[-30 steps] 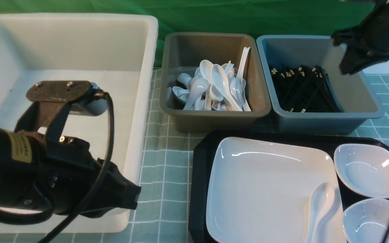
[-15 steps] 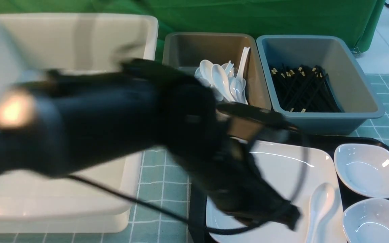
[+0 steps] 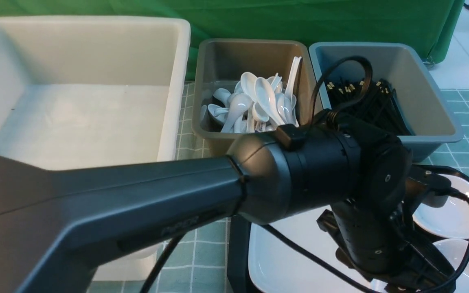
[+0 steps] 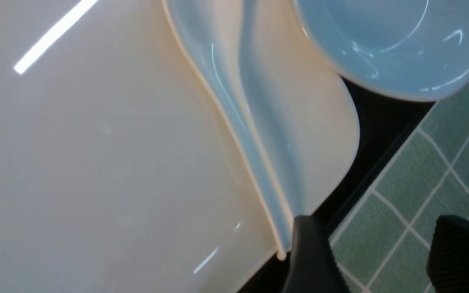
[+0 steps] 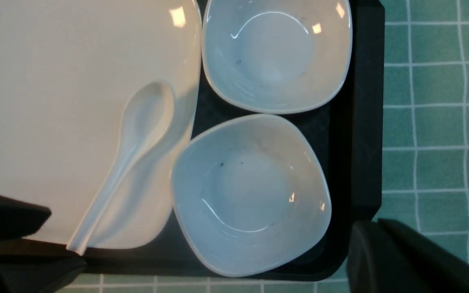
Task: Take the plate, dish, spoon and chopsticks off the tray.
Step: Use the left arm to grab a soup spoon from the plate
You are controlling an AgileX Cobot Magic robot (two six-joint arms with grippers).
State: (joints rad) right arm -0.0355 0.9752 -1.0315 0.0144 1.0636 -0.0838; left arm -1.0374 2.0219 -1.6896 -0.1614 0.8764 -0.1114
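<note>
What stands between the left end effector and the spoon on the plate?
Nothing visible does. The open left end effector is at the handle tip of the spoon, which lies on the plate; one finger stands just beside that tip.

surface: green checked cloth (image 3: pixel 198 203) | on it: white tub (image 3: pixel 177 81), brown-grey tub (image 3: pixel 226 61), blue-grey tub (image 3: pixel 434 101), black tray (image 3: pixel 238 260)

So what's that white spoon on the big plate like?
The spoon is shiny white, like china, with a deep oval bowl and a long slender handle. It looks empty. It lies bowl-up on the plate, beside a small dish, its handle end reaching the plate's rim. The left gripper is open, one finger right by that end; whether it touches, I can't tell.
</note>
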